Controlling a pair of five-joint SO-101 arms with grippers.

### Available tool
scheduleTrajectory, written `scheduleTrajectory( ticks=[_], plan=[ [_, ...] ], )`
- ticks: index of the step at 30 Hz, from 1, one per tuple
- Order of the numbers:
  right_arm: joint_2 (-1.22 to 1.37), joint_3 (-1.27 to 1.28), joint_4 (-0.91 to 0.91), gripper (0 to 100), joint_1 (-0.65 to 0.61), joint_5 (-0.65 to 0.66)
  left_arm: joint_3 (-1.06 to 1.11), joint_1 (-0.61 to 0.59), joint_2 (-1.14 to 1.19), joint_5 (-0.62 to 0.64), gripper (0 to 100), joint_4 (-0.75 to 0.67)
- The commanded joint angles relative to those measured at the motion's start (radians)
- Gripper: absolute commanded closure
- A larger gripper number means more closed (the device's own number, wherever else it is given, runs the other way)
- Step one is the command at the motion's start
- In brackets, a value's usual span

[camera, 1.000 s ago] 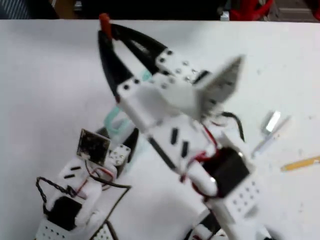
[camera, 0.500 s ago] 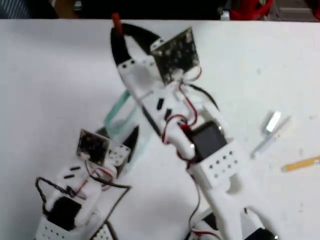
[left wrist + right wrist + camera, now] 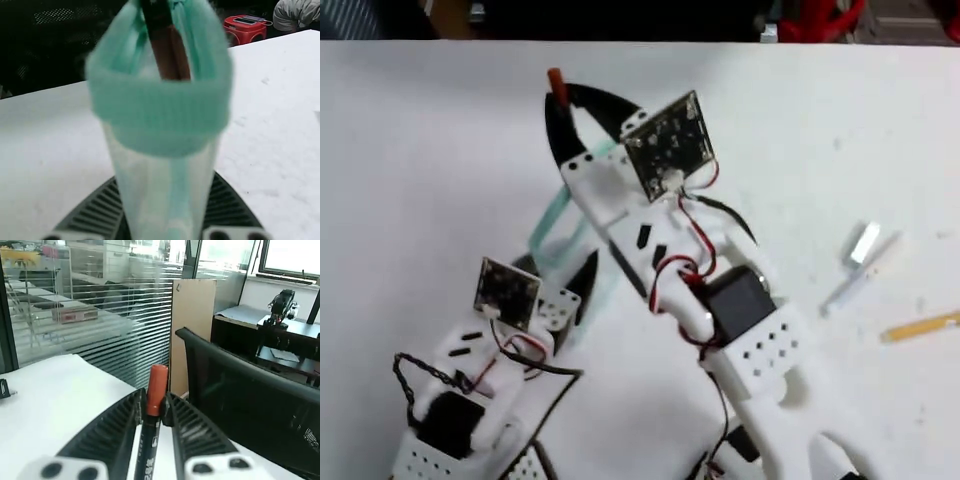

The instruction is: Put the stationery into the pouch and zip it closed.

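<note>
We judge the task to be in its middle part. The left tool (image 3: 165,200) is clamped on the translucent pouch with mint-green edging (image 3: 160,115) and holds its mouth upward. The right tool (image 3: 155,402) is clamped on a black marker with an orange-red cap (image 3: 157,380) at the pouch mouth; we cannot tell if it is inside. A yellow pencil (image 3: 920,327) and a white pen (image 3: 850,285) lie on the white counter (image 3: 420,150), well apart from the pouch. The zipper is not yet closed.
</note>
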Motion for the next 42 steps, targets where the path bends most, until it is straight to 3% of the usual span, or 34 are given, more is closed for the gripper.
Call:
scheduleTrajectory(
  ticks=[1, 7, 13, 21, 34, 42],
  plan=[
    [-0.059, 0.029, 0.027, 98.2, -0.007, 0.014, -0.014, -0.007, -0.015, 0.002, 86, -0.018],
    [-0.105, 0.060, 0.179, 98.1, 0.018, 0.015, -0.014, -0.007, -0.015, 0.002, 86, -0.018],
    [-0.104, 0.060, 0.220, 97.8, 0.035, 0.015, -0.014, -0.007, -0.015, 0.002, 86, -0.018],
    [-0.110, 0.058, 0.242, 76.4, 0.036, 0.012, -0.012, -0.007, -0.015, 0.002, 86, -0.018],
    [-0.113, 0.052, 0.263, 76.2, 0.041, 0.014, -0.011, -0.007, -0.015, 0.002, 86, -0.018],
    [-0.236, 0.060, 0.317, 76.2, 0.170, 0.014, -0.011, -0.007, -0.015, 0.000, 86, -0.018]
  ],
)
